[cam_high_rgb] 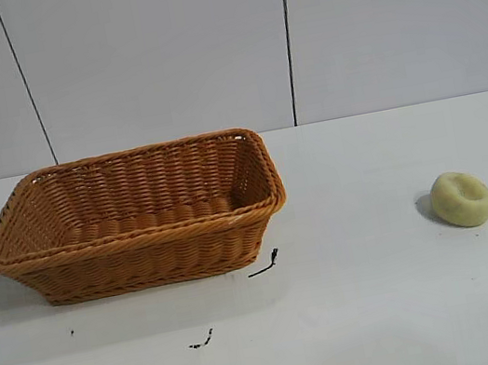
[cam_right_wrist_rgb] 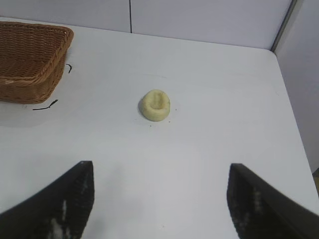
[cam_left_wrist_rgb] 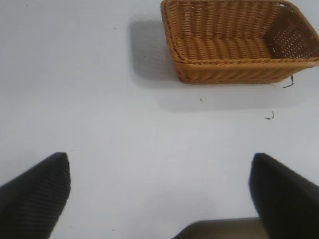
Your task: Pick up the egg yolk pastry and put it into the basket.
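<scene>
Two sets of jaws are standing wide apart, each gripping nothing. Right gripper (cam_right_wrist_rgb: pixel 159 199) is hovering over bare bench (cam_right_wrist_rgb: pixel 224 99), pointing toward the egg yolk pastry (cam_right_wrist_rgb: pixel 155 105), which is lying ahead of it and well clear of its fingertips (cam_right_wrist_rgb: pixel 75 194). Left gripper (cam_left_wrist_rgb: pixel 159 194) is likewise hanging over empty bench surface, the basket (cam_left_wrist_rgb: pixel 239 45) sitting well beyond it. Pastry (cam_high_rgb: pixel 461 197) is resting dimple-up on the bench, well apart from the basket (cam_high_rgb: pixel 132 219), off its short end. Basket is sitting upright with nothing inside. Two small dark marks (cam_high_rgb: pixel 264 264) are lying on the bench just beside the basket's near corner.
</scene>
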You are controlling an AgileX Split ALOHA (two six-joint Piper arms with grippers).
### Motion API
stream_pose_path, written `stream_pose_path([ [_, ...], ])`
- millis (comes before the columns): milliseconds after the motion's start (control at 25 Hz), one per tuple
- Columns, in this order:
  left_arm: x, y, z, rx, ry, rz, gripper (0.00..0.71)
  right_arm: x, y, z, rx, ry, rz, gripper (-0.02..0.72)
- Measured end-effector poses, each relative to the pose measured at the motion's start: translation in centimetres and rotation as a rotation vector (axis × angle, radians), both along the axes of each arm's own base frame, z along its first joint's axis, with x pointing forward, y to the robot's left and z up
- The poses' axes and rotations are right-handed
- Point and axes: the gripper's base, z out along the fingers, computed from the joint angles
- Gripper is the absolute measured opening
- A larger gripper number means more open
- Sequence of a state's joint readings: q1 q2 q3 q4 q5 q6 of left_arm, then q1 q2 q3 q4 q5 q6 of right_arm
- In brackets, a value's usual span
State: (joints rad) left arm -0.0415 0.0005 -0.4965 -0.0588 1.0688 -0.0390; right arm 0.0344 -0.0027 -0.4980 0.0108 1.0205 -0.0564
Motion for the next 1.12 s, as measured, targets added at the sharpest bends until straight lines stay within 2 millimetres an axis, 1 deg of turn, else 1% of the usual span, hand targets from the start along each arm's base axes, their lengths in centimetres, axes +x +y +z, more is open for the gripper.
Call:
stream_pose_path([
  [480,0.0,0.0,0.0,0.0,0.0,0.0,0.695,0.0,0.0,0.0,0.0,0.0,0.0,0.524],
  [560,0.0,0.0,0.0,0.0,0.0,0.0,0.695,0.1,0.0,0.1,0.001,0.007,0.0,0.573],
  [600,0.0,0.0,0.0,0.0,0.0,0.0,0.695,0.3,0.0,0.2,0.002,0.019,0.001,0.614],
  [680,0.0,0.0,0.0,0.0,0.0,0.0,0.695,1.0,0.1,0.7,0.012,0.063,-0.001,0.666],
  [840,0.0,0.0,0.0,0.0,0.0,0.0,0.695,4.1,0.2,2.3,0.022,0.208,-0.01,0.689],
  [1000,0.0,0.0,0.0,0.0,0.0,0.0,0.695,8.9,0.4,3.9,0.029,0.371,-0.021,0.689],
  [1120,0.0,0.0,0.0,0.0,0.0,0.0,0.695,13.1,0.5,4.3,0.03,0.489,-0.029,0.689],
])
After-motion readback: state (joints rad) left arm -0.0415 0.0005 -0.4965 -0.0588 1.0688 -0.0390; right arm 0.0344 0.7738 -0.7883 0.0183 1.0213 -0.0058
